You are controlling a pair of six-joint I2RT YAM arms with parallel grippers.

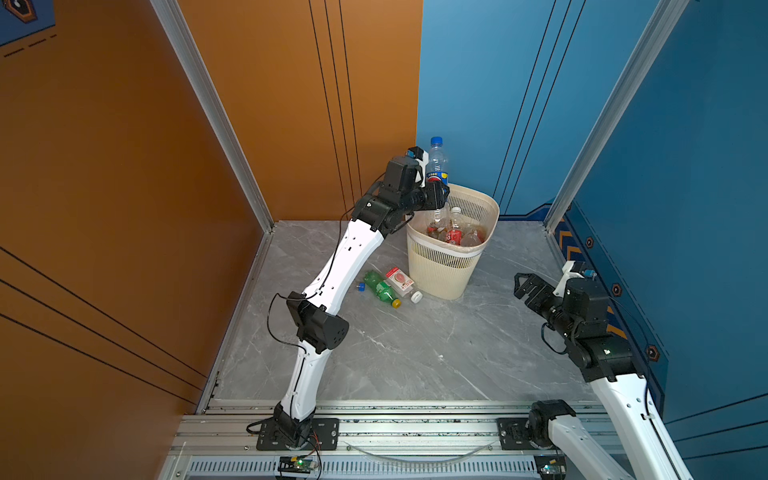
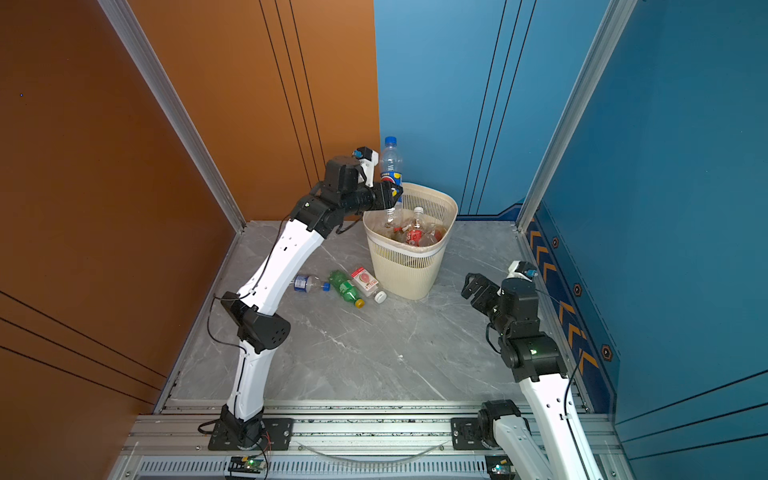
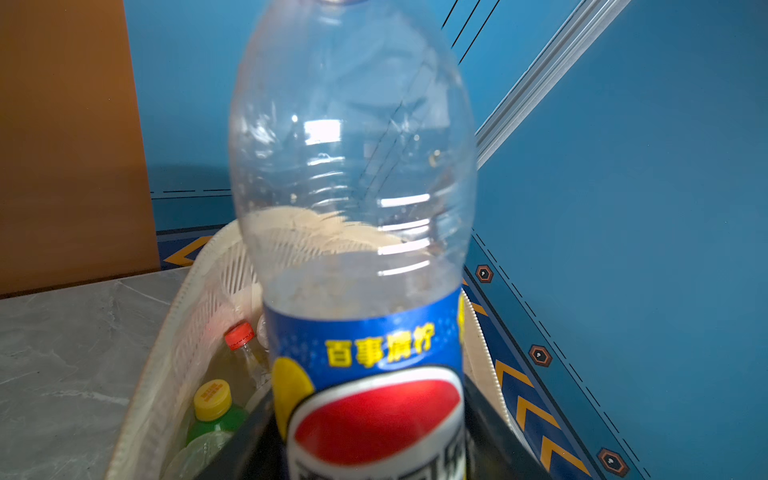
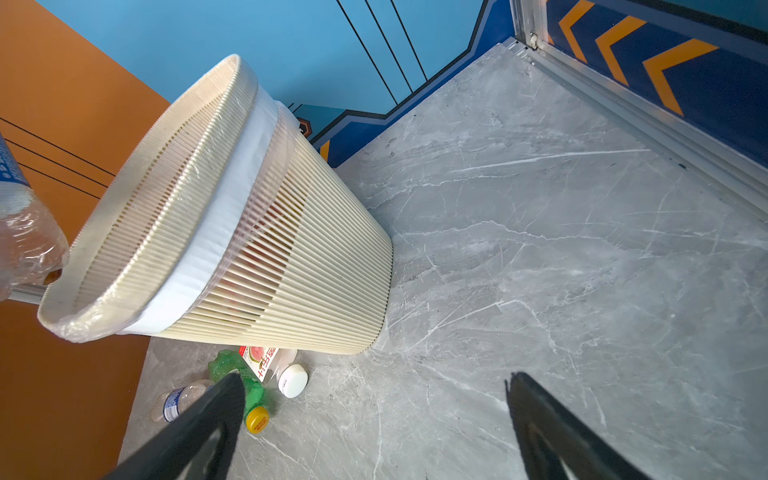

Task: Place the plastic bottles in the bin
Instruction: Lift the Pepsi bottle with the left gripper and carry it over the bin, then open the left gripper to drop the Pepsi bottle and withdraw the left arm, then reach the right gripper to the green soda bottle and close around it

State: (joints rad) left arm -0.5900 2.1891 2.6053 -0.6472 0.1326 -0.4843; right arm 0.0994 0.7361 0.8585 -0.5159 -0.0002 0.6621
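My left gripper point(image 1: 439, 194) point(image 3: 370, 432) is opening around a clear bottle with a blue label and blue cap point(image 1: 437, 164) point(image 2: 391, 163) point(image 3: 353, 166). The bottle is upright over the near-left rim of the cream slatted bin point(image 1: 453, 266) point(image 2: 409, 270) point(image 4: 291, 266). Several bottles point(image 1: 455, 233) point(image 3: 214, 409) lie inside the bin. On the floor left of the bin lie a green bottle with a yellow cap point(image 1: 381, 289) point(image 4: 249, 386), a clear one with a red-and-white label point(image 1: 403, 284) point(image 4: 286, 368) and a small blue-capped one point(image 2: 309, 284). My right gripper point(image 1: 521, 284) point(image 4: 374, 386) stands open and holds nothing, right of the bin.
Orange wall panels close the left side and the left half of the back, and blue ones the back's right half and the right side, with aluminium posts at the corners. An aluminium rail point(image 1: 395, 428) carrying both arm bases runs along the front. The floor is grey marble point(image 1: 415, 353).
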